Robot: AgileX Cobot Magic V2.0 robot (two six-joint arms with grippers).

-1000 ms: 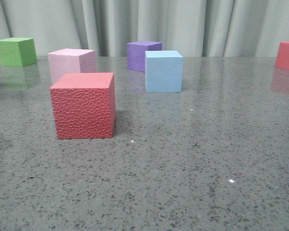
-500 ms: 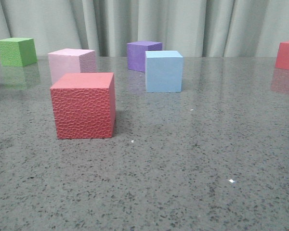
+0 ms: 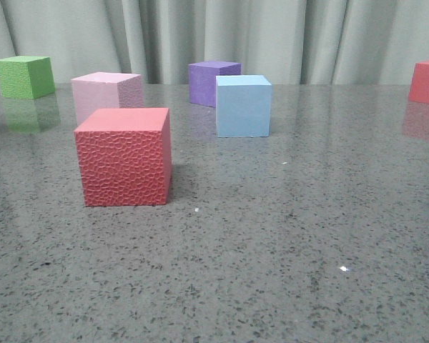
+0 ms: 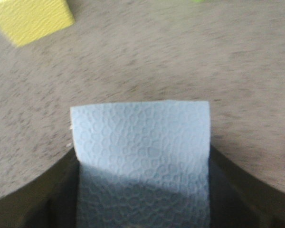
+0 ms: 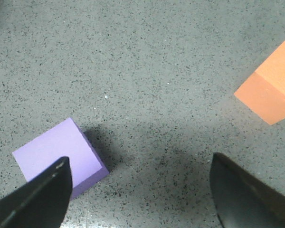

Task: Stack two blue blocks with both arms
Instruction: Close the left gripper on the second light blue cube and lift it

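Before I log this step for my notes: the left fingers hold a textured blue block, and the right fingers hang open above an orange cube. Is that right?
Not quite. In the right wrist view the open right gripper hangs by the purple cube, which one finger partly covers; the orange cube lies off to the side. The left gripper does hold a textured blue block.

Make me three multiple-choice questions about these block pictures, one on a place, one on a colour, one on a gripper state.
1. In the front view, what stands right behind the smooth blue block?
A. purple block
B. green block
C. yellow block

2. What colour is the block between the left gripper fingers?
A. orange
B. pale blue
C. purple

3. The right gripper is:
A. shut on a block
B. open, empty
C. out of view

Answers: 1 A, the purple block sits behind it. 2 B, a textured blue block fills the gap. 3 B, its fingers are spread by the purple cube.
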